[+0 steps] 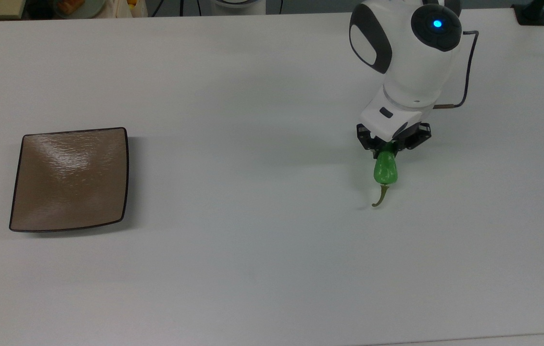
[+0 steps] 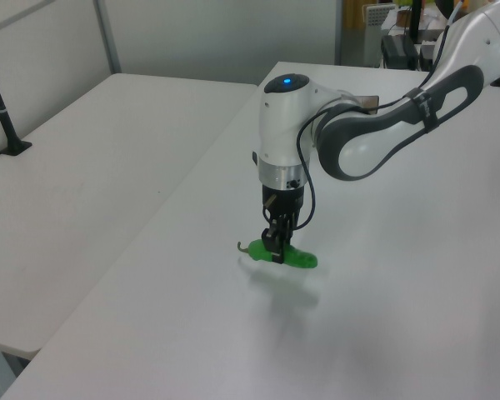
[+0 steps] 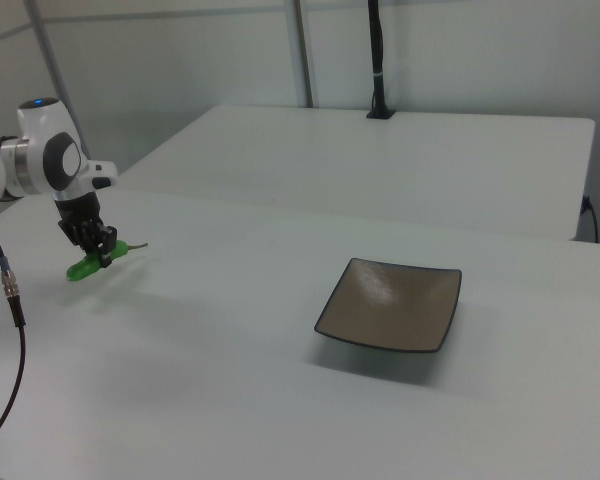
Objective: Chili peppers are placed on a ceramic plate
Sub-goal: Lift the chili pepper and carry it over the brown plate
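One green chili pepper (image 1: 385, 168) hangs clamped in the gripper (image 1: 387, 150), well apart from the ceramic plate (image 1: 70, 179)

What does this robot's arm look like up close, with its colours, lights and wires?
The arm is glossy white with rounded casings and dark grey to black panels at the joints. A small blue light glows on a round black cap. A thin dark cable loops beside the wrist. Below a silver ring sits a small black gripper with angular linkages.
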